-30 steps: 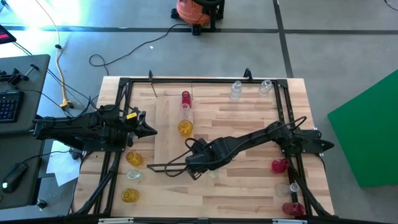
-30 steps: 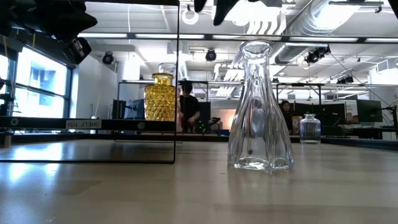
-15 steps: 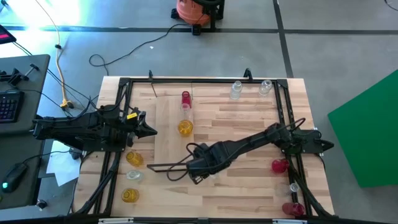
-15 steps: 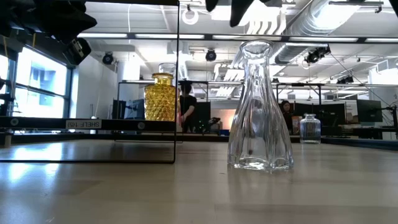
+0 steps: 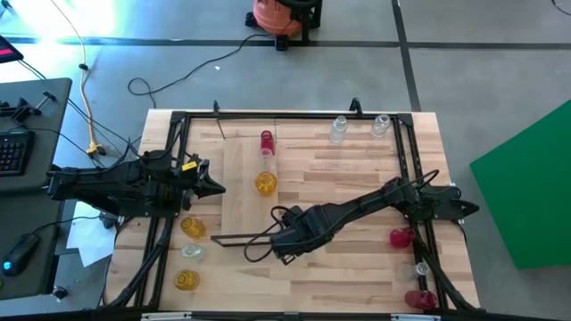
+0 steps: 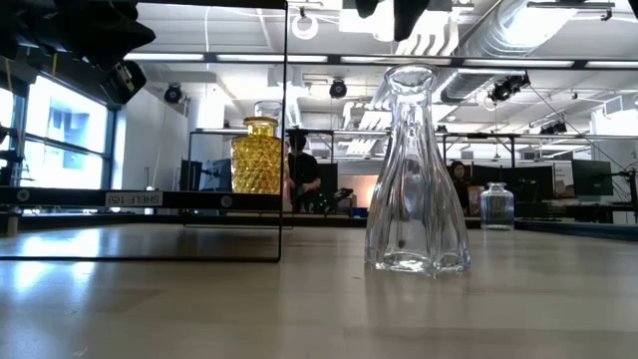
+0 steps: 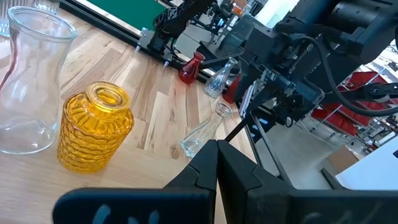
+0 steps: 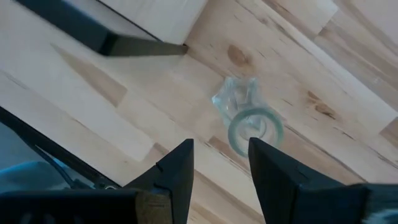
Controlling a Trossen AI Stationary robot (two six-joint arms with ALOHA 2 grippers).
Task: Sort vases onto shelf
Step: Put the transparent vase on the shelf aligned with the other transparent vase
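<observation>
A clear glass vase (image 6: 417, 179) with a narrow neck stands upright on its base on the tabletop, just off the shelf's near end. My right gripper (image 8: 221, 143) hangs open above it, pointing down, and the vase's mouth (image 8: 254, 128) shows just ahead of the fingertips. The low view shows that gripper (image 6: 384, 8) clear of the vase's rim. The shelf (image 5: 241, 201) is a light board with a dark strip (image 5: 234, 237) at its near end. A red vase (image 5: 266, 141) and a yellow vase (image 5: 265, 183) stand on it. My left gripper (image 5: 217, 186) waits shut at the shelf's left side.
Two yellow vases (image 5: 193, 226) (image 5: 186, 280) and a clear one (image 5: 191, 252) stand near the table's left edge. Two clear vases (image 5: 339, 130) sit at the far edge. Red vases (image 5: 401, 237) and a clear one (image 5: 422, 267) are by the right edge. A black frame (image 5: 178, 120) rims the table.
My right gripper has moved a little toward the table's near edge, coming over the clear vase. The vase has stayed upright in place.
</observation>
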